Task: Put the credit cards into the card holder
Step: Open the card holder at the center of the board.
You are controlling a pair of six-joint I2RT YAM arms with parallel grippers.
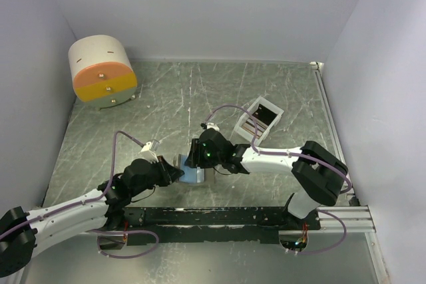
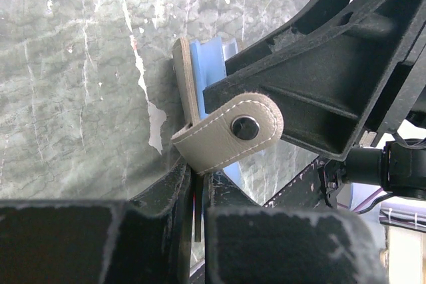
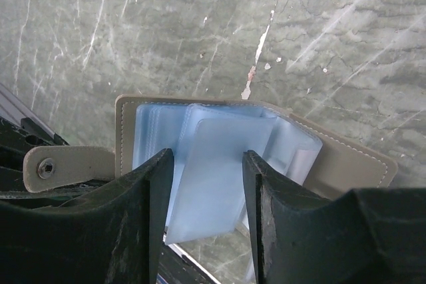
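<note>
Clamping left gripper [image 2: 198,181] tight on taupe edge of card holder [image 3: 349,157] lying unfolded on worktop [image 1: 166,98] between both grippers; holding right gripper [image 3: 208,161] released, fingers [image 3: 143,217] astride blue sleeves [image 3: 219,134]; showing credit cards [image 1: 251,126] in white tray [image 1: 276,109] behind.

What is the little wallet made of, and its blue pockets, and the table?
The card holder has a grey cover that looks like matte leather or faux leather, with white stitching along the edge. The blue pockets look like thin, glossy, see-through plastic, layered. The snap looks like shiny metal. The table looks like green marbled stone or laminate; which one is unclear.
</note>
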